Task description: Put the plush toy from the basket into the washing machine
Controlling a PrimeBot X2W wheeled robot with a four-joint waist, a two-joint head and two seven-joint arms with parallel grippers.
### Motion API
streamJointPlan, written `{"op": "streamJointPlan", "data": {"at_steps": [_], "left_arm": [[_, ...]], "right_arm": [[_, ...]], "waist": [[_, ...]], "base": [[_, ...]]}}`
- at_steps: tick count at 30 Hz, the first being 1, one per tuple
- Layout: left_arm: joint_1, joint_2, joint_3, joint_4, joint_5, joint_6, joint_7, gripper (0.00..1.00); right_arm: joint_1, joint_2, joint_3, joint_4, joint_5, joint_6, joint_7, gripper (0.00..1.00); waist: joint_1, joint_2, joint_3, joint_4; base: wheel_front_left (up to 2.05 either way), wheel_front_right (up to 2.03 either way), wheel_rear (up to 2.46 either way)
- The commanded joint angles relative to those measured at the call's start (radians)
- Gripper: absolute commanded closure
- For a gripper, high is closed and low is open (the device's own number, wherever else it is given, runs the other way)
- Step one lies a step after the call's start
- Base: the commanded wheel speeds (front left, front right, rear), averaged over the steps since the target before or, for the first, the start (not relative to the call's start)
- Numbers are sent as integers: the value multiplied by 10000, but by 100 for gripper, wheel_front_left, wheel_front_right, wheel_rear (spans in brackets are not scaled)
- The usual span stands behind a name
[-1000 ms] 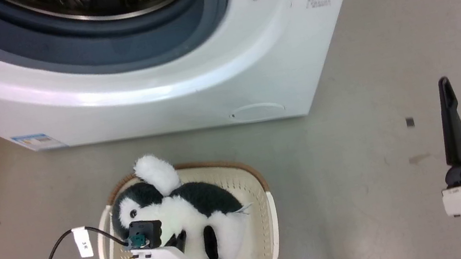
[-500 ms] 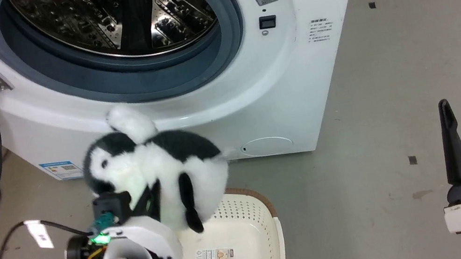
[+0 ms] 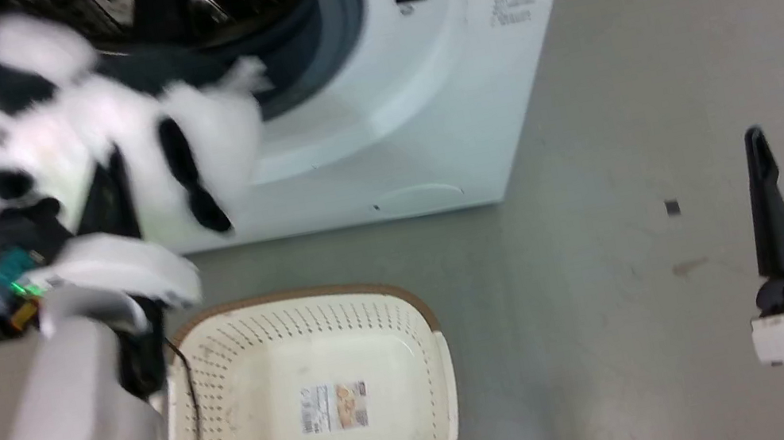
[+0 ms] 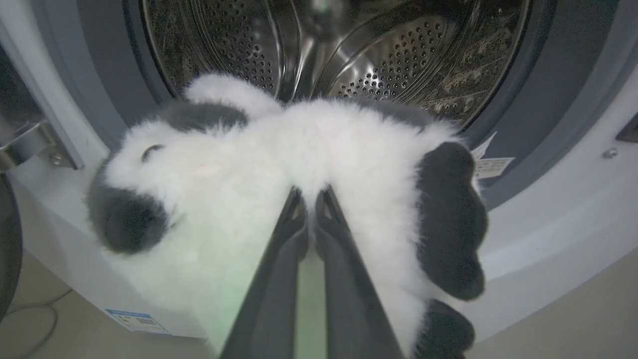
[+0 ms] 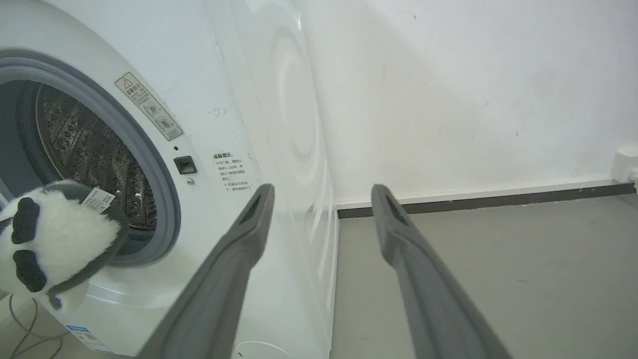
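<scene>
Head view looks down on basket (image 3: 293, 299) and washer (image 3: 417, 86); both wrist views face the washer, left nearest.

The fluffy black-and-white plush toy (image 3: 126, 130) hangs aloft, lying crosswise with its white belly outward, at the lower lip of the large white front-loading washing machine (image 3: 435, 99)'s open porthole. The shiny perforated steel drum (image 4: 389, 65) is behind it. The cream perforated plastic basket (image 3: 414, 345), brown-rimmed, sits upright just before the washer, with a paper label (image 3: 334, 407) on its bottom.
</scene>
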Motion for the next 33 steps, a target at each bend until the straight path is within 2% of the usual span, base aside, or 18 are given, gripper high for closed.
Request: {"op": "streamJointPlan", "data": {"at_steps": [1,16,25,33], "left_arm": [[-432,114,169,-49,79,-4,-58,100],[-5513,1000,981,1097,804,-240,-58,100],[-8034,1549,1225,2387,1081,-349,-58,100],[-8982,1801,1307,3004,1378,-281,-59,100]], "right_arm": [[-243,-4,4,-95,133,6,-44,0],[-1658,-4,43,-439,796,6,-44,0],[-2088,-4,113,-575,1124,6,-44,0],[-2210,-4,25,-687,1145,6,-44,0]], "waist": [[0,0,655,-389],[0,0,3870,-1724],[0,0,4919,-2268],[0,0,5345,-2304]], "base": [[0,0,0],[0,0,0],[0,0,0],[0,0,0]]}}
